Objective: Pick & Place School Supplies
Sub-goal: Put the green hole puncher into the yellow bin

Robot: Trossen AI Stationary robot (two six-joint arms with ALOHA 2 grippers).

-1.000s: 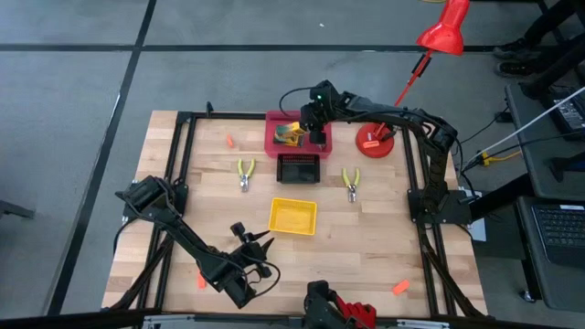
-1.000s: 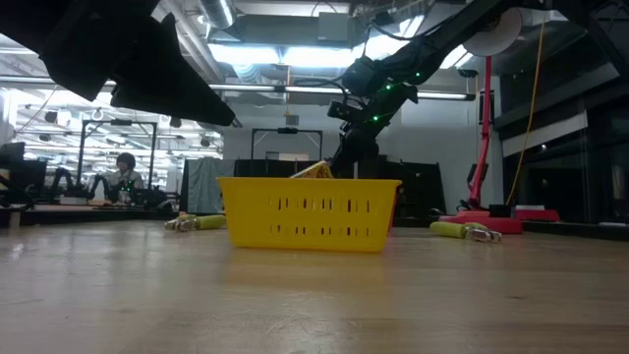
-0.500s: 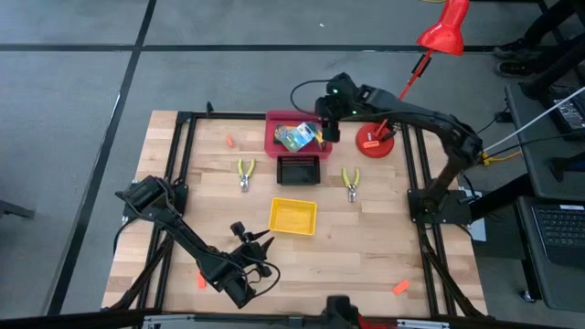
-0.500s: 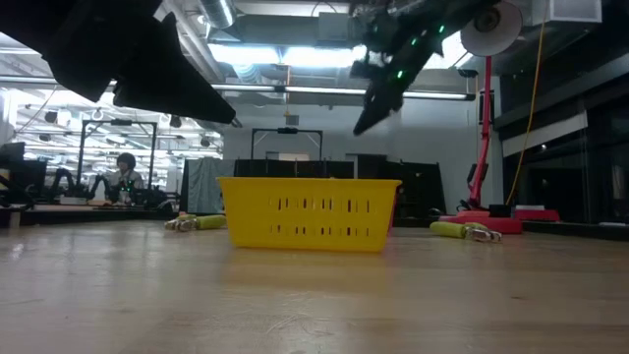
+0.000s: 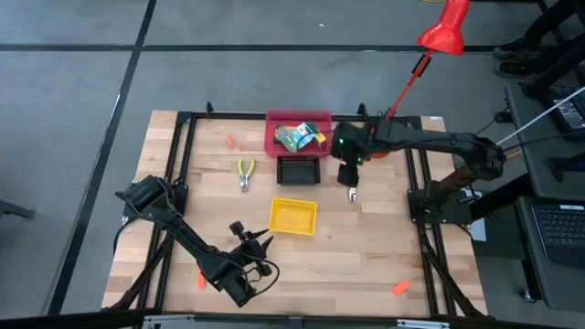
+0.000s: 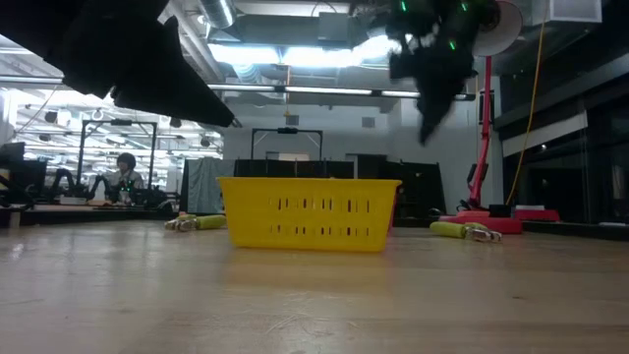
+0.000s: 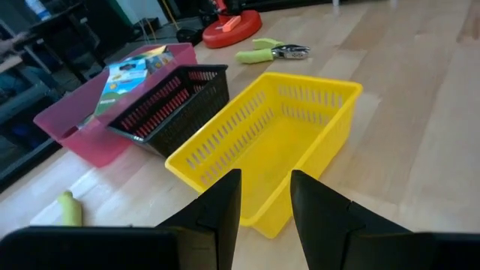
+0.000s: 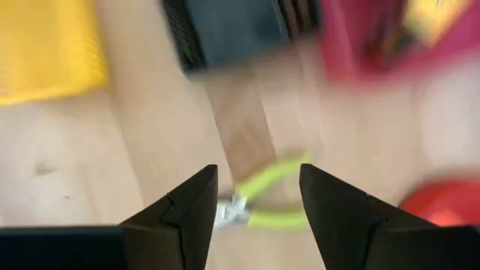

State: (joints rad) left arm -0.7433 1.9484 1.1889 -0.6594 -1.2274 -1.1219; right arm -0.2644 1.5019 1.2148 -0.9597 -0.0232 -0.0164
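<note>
My right gripper (image 5: 348, 175) hangs open above the right yellow-handled pliers (image 5: 351, 189), which lie flat on the wood; in the right wrist view the pliers (image 8: 268, 204) show between my fingers, untouched. The other pliers (image 5: 245, 172) lie left of the black tray. Yellow-and-green crayon boxes (image 5: 298, 137) lie in the red tray (image 5: 274, 137). Three orange-red pieces rest on the table: one at the far left (image 5: 228, 141), one at the near left (image 5: 200, 280), one at the near right (image 5: 399, 287). My left gripper (image 5: 256, 242) waits open near the table's near edge.
The black tray (image 5: 299, 170) sits just in front of the red one, and the yellow tray (image 5: 292, 216) sits nearer still, straight ahead of my left gripper (image 7: 264, 176). The red lamp's base (image 5: 382, 144) stands behind my right arm. Black frame rails line the table's edges.
My right gripper has risen from the red tray and swung toward the table's right and near side, and is now over the right pliers. The crayon box that stuck up tilted from the red tray now lies down in it.
</note>
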